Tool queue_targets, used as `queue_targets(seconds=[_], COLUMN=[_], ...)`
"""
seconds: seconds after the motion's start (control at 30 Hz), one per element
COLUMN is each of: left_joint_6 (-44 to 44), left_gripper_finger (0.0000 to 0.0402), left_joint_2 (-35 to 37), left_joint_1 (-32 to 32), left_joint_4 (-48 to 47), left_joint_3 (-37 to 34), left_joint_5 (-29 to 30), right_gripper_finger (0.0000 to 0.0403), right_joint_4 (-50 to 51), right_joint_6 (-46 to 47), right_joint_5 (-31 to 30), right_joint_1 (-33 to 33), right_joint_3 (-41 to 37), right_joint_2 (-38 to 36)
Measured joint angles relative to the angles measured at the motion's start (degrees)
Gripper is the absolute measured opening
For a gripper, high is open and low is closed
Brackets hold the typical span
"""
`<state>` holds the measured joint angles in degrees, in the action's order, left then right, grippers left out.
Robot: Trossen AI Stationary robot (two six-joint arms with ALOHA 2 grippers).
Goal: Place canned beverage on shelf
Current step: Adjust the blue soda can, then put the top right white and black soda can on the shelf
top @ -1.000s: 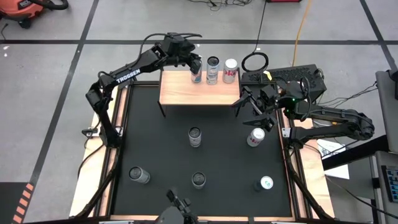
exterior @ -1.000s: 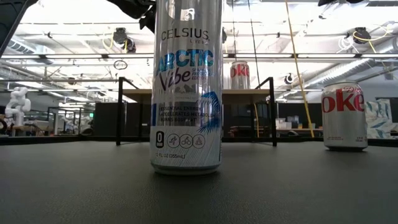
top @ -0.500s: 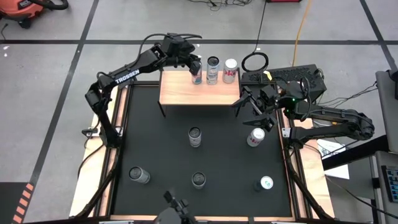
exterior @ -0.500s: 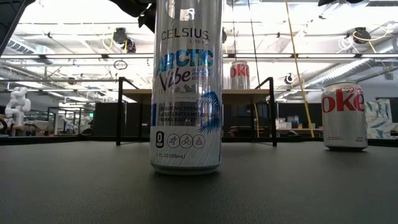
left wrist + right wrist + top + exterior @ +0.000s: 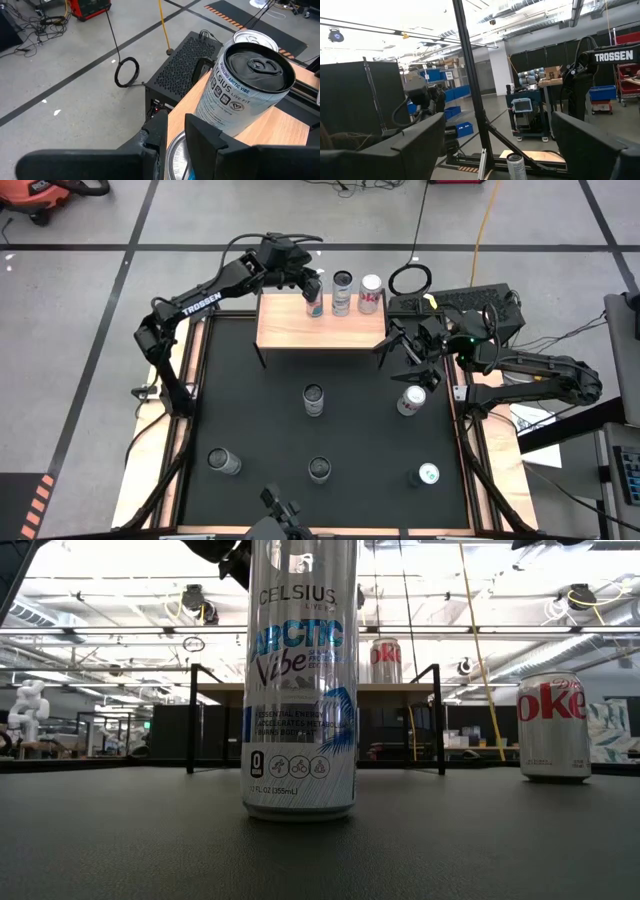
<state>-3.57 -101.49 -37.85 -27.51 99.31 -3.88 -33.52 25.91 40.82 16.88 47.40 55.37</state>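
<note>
My left pincer (image 5: 312, 292) is narrowed on a can (image 5: 315, 303) standing at the back edge of the shelf (image 5: 290, 330), beside two cans already there. Step, as I judge it: setting down. Next move calls for spreading the fingers and lifting straight up, clear of the neighbours. My right pincer (image 5: 400, 350) hangs wide and empty just right of the shelf, above a can on the tabletop (image 5: 260, 410).

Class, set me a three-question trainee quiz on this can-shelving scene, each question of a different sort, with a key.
1. True or false: the shelf holds three cans.
2. Which gripper is over the shelf's cans? A left gripper B right gripper
3. Fill in: the lone can right of the tall Celsius can, low view, reads ____.

Key: 1 true; 2 A; 3 Coke, on the Diet Coke can.
</note>
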Motion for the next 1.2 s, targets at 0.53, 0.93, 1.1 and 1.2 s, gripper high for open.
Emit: queue_targets(seconds=[0.53,0.93,1.1,1.2], left_joint_6=[0.98,-11.12,-12.70,-12.70], left_gripper_finger=[0.0108,0.0154,0.0155,0.0155], left_joint_2=[0.13,0.22,0.22,0.22], left_joint_1=[0.37,4.68,9.28,12.51], left_joint_4=[3.81,4.81,7.40,8.73], left_joint_3=[4.08,10.90,11.19,11.19], left_joint_5=[-5.18,-16.55,-20.23,-20.41], right_gripper_finger=[0.0345,0.0345,0.0345,0.0345], right_joint_4=[0.27,8.32,20.96,30.14], right_joint_6=[0.00,-3.46,-13.51,-24.03], right_joint_5=[0.00,15.07,16.44,16.34], right_joint_1=[0.00,-0.02,-0.02,-0.16], right_joint_3=[0.00,-0.02,-0.02,-0.02], right_joint_2=[0.00,0.00,0.00,0.00])
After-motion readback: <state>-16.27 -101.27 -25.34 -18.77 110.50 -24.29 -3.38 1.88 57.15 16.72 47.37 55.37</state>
